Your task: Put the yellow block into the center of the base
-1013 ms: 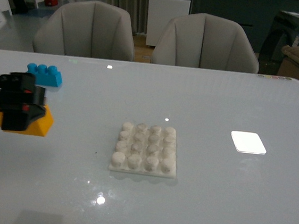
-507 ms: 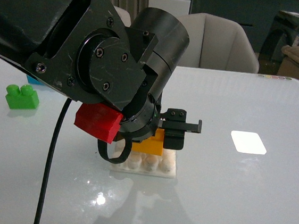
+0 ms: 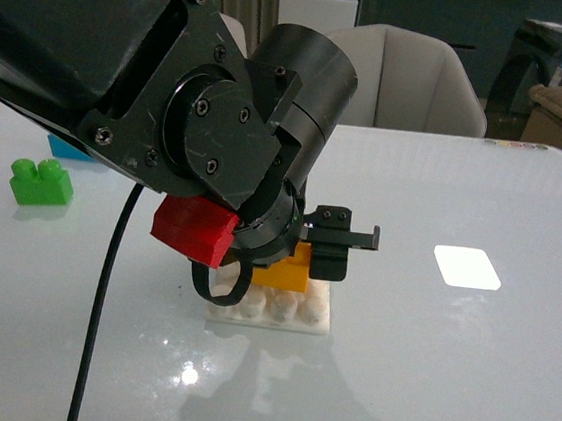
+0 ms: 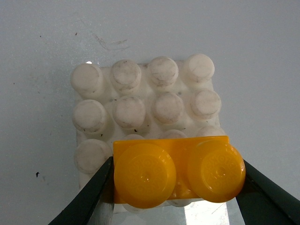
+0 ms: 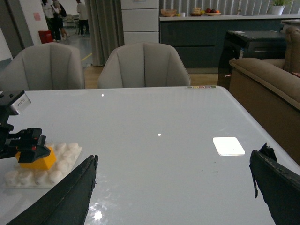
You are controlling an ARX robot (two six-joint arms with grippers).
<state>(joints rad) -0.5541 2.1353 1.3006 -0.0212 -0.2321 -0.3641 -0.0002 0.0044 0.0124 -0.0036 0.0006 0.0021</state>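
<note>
Front view: the left pincer (image 3: 307,251) is clamped on the yellow block (image 3: 283,270), right over the base (image 3: 280,313). It's barely budged from half a second ago. The green brick (image 3: 40,183) sits well off to the left on the surface. Left wrist: the block is pinched between both fingers (image 4: 86,204) and covers some base studs. Right wrist: the right pincer (image 5: 168,192) is wide open and empty, well apart from the base.

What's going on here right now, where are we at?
The left end effector is shut on the yellow block and has it over the base, a little above the studs. The block covers some of the middle studs, but these views do not show whether it is centred. The right end effector is open, holds nothing, and is off to the side above the table. A green brick sits apart on the left.
</note>
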